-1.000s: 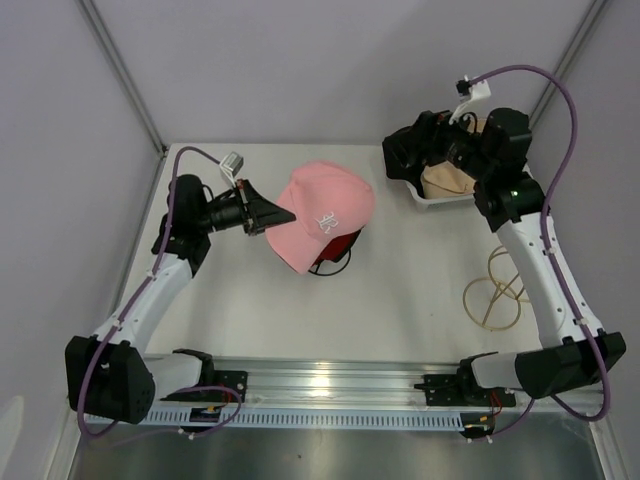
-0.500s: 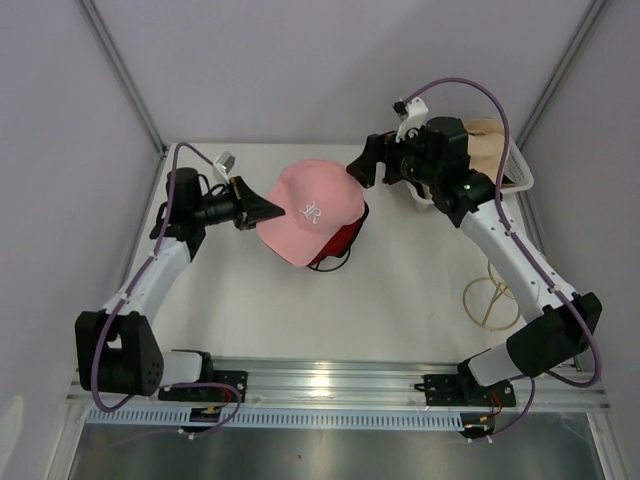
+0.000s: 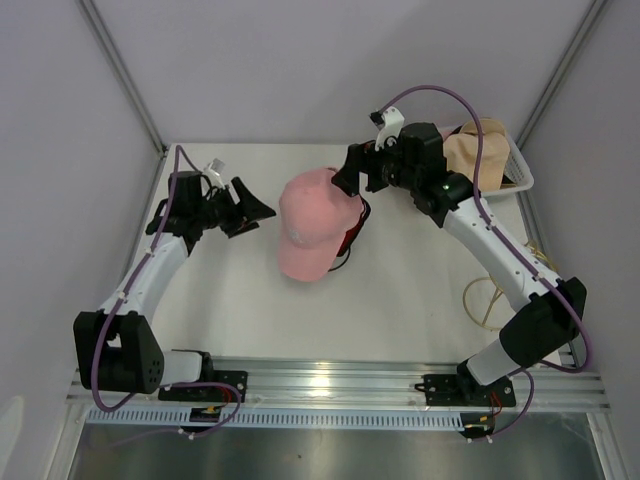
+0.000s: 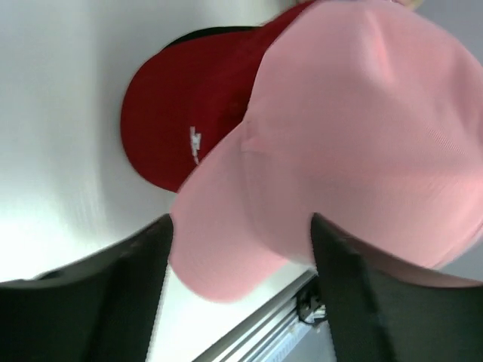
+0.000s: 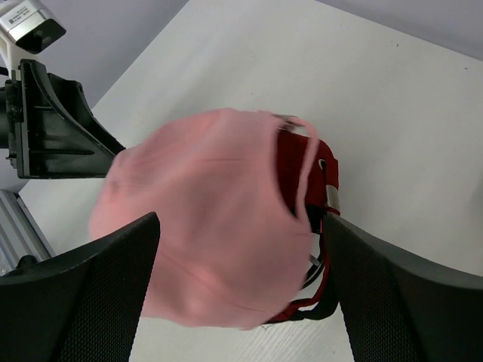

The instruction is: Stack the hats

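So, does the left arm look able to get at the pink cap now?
Probably yes. The left tool is open and faces the pink cap from close by, with nothing between them. The right tool hangs at the cap's far side, out of its path.

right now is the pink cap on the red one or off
On it: the pink cap covers most of the red cap, whose edge peeks out beneath.

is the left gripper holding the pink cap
No, the left gripper is open and stands apart from the pink cap, with bare table between them.
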